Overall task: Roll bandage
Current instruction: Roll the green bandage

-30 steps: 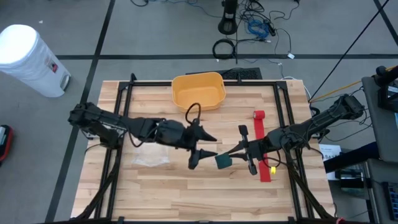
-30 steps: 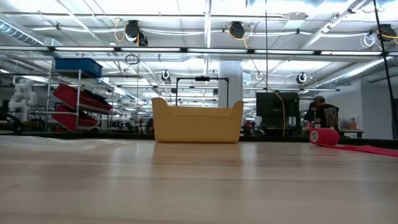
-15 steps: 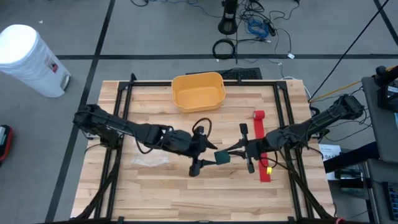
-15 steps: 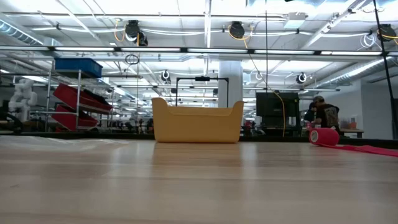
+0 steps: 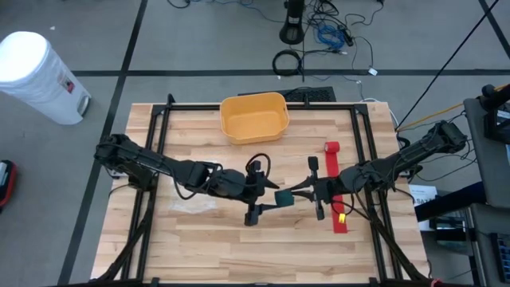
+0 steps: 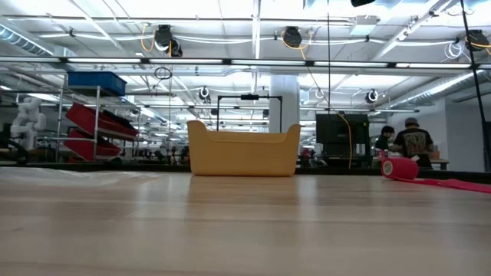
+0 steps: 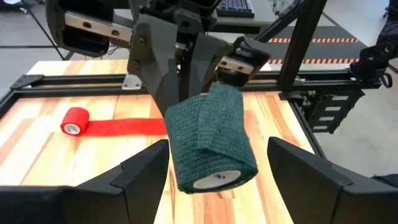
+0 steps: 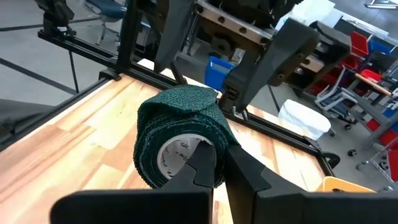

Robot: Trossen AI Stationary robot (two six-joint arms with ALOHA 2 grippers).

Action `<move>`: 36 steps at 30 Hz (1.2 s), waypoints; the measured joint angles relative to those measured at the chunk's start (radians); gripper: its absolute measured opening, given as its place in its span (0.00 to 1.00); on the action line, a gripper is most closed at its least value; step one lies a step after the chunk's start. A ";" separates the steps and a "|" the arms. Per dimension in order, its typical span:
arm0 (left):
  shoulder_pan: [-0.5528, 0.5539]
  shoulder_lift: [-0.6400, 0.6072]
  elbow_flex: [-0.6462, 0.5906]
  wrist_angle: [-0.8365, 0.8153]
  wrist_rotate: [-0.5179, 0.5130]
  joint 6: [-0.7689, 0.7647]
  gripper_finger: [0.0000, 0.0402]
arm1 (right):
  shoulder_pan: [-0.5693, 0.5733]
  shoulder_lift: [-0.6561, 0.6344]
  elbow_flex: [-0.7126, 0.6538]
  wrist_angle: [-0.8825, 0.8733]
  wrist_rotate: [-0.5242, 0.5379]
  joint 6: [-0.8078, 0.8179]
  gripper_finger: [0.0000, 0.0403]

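Note:
A dark green bandage roll (image 5: 285, 199) hangs above the table's middle, with my right gripper (image 5: 298, 194) shut on it. A loose flap of its outer layer (image 7: 225, 121) lies over the roll. My left gripper (image 5: 269, 202) is open. Its two fingers (image 7: 144, 177) stand on either side of the green roll (image 7: 211, 143) without touching it. A red bandage roll (image 5: 331, 147) rests on the table at the right. Its unrolled strip (image 5: 339, 214) runs toward the near edge under my right arm. My right gripper pinches the green roll's wall at one open end (image 8: 219, 146). One finger (image 8: 202, 163) seems to sit in the hollow core and the other outside. The fingers come nearly level from the table's right. The roll is lifted clear, its axis tilted.
A yellow bin (image 5: 253, 115) stands at the table's far middle. A clear wrapper (image 5: 194, 206) lies under my left arm. Black frame rails (image 5: 151, 159) run along the table's sides. People (image 6: 414, 142) sit in the room beyond.
My left gripper has gone a little down, rolling its wrist, until its open fingers flank the green roll. It has kept still for the last half second. The roll stays in my right gripper.

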 joint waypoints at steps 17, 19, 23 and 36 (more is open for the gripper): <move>-0.017 0.016 0.000 0.017 0.041 0.045 0.69 | 0.000 0.000 0.000 0.000 -0.001 0.000 0.03; -0.022 0.016 0.000 0.026 0.041 0.049 0.69 | 0.000 0.000 0.000 0.001 -0.003 0.000 0.03; -0.027 0.016 0.000 0.058 0.042 0.050 0.69 | 0.000 0.000 0.000 0.001 0.002 0.000 0.03; -0.033 0.016 0.000 0.074 0.042 0.053 0.69 | -0.001 0.000 0.000 0.001 0.005 0.004 0.03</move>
